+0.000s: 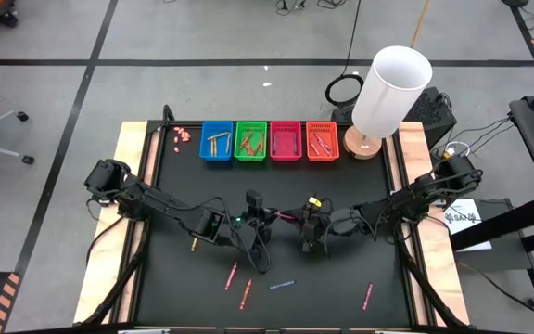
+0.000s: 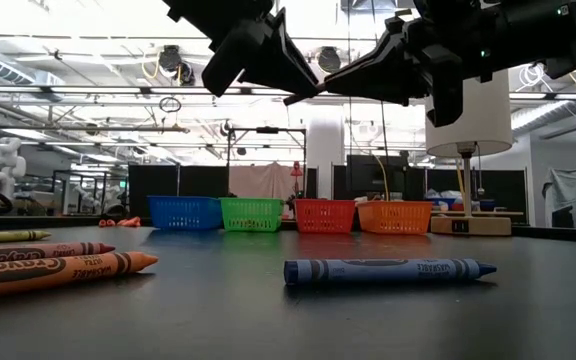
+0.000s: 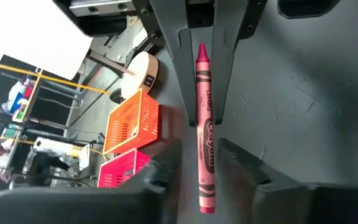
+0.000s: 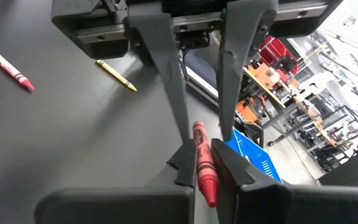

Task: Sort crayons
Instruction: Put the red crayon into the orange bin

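Note:
A red crayon (image 3: pixel 204 124) hangs in the air between my two grippers above the middle of the table; it also shows in the high view (image 1: pixel 286 219). My right gripper (image 4: pixel 202 158) is shut on it. My left gripper (image 3: pixel 201 155) is open, its fingers on either side of the crayon's flat-end half with a small gap on each side. Loose crayons lie near the table's front: yellow (image 1: pixel 196 246), red, orange, blue (image 1: pixel 282 283) and pink-red (image 1: pixel 368 295). Both grippers show high up in the low view, the left one (image 2: pixel 268 60) and the right one (image 2: pixel 388 60). My right gripper pinches the crayon's pointed-end half (image 4: pixel 205 163) between its two fingers. The fingers come level from the table's right and lie along the crayon. The crayon sticks out past the fingertips toward my left gripper, about level and clear of the table.
Four small baskets stand in a row at the far edge: blue (image 1: pixel 217 141), green (image 1: pixel 250 141), pink (image 1: pixel 286 141), orange (image 1: pixel 323 141), each with crayons inside. A white lamp (image 1: pixel 389 88) stands at the far right. Pinkish bits (image 1: pixel 182 136) lie left of the blue basket.

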Robot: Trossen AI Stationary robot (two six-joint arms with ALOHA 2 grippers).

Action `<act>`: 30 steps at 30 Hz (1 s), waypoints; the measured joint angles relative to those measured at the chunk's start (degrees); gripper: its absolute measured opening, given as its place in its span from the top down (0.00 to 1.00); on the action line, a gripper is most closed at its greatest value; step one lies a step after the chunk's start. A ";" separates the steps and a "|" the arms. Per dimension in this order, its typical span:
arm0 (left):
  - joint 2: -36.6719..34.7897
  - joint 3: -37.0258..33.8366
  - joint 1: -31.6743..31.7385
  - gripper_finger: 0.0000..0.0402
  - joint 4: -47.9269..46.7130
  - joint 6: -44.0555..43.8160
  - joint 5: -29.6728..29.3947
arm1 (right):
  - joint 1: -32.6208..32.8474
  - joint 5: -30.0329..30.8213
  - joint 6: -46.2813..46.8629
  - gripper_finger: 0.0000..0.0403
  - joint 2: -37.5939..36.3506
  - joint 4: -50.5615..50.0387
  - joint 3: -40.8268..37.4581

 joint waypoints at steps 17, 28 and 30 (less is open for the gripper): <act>0.00 0.00 -0.72 0.44 -20.83 -30.86 -0.99 | 0.00 0.54 0.00 0.98 0.00 -0.89 0.00; 0.00 -5.72 -4.34 0.44 -29.61 -48.44 -11.42 | 0.13 5.05 -0.02 0.98 0.00 -4.24 0.01; 0.00 -7.38 -4.94 0.44 -29.63 -50.07 -12.45 | 0.12 7.35 -0.03 0.98 0.00 -4.96 0.00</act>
